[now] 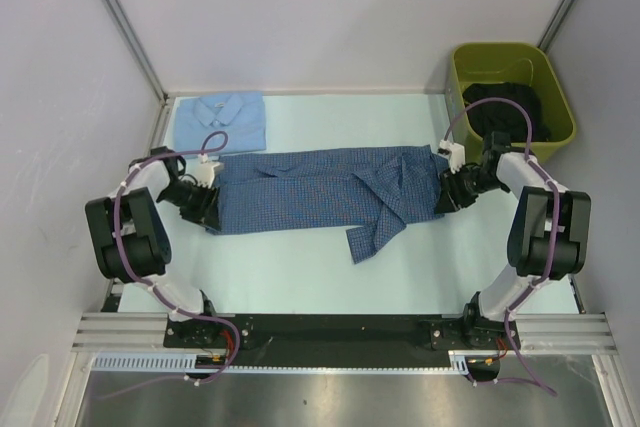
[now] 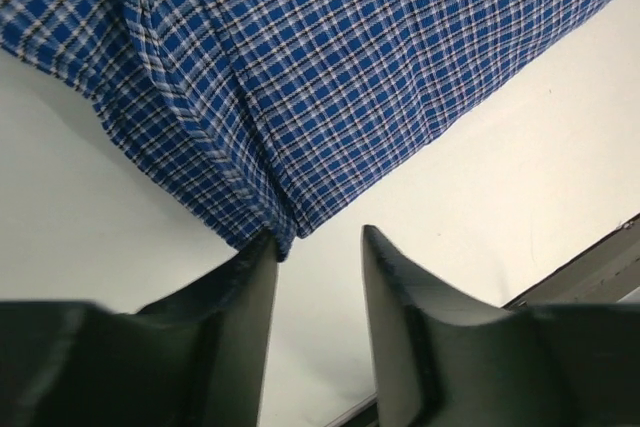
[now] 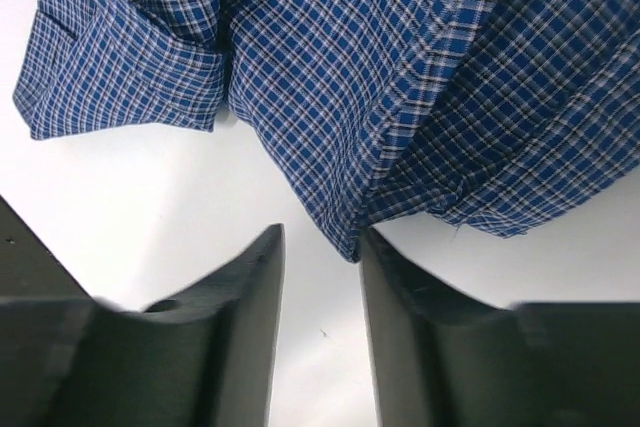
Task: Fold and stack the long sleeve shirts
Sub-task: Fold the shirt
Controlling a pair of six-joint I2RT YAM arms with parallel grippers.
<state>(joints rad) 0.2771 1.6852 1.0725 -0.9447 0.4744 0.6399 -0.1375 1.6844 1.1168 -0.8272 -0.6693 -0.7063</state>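
Observation:
The medium blue checked shirt (image 1: 320, 192) lies stretched left to right across the middle of the table, one sleeve (image 1: 375, 232) trailing toward the front. The plain pale blue shirt (image 1: 220, 122) lies folded at the back left. My left gripper (image 1: 208, 203) is open at the checked shirt's left end; in the left wrist view a corner of the cloth (image 2: 280, 237) touches the tip of the left finger (image 2: 240, 297). My right gripper (image 1: 448, 192) is open at the shirt's right end; a cloth corner (image 3: 350, 242) sits just at its fingertips (image 3: 385, 277).
An olive-green bin (image 1: 512, 97) holding dark cloth stands at the back right, just behind the right arm. Grey walls enclose the table on the left, back and right. A metal rail (image 1: 340, 332) runs along the near edge.

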